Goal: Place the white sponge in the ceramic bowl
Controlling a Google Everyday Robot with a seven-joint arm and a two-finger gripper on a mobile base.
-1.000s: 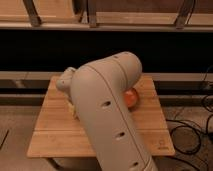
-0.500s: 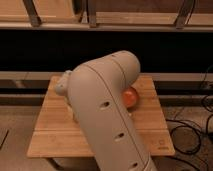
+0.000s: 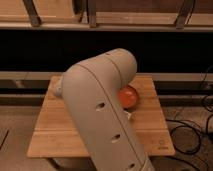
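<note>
Jaws lie hidden behind the robot's beige arm [image 3: 100,120], their grip impossible to tell. The orange ceramic bowl [image 3: 129,96] sits on the wooden worktop [image 3: 50,135], half-covered by that arm; white sponge just peeking out.

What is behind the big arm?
The bowl shows partly, past the arm; its left side is covered. The sponge's end peeks out; the gripper is not seen, perhaps covered too.
</note>
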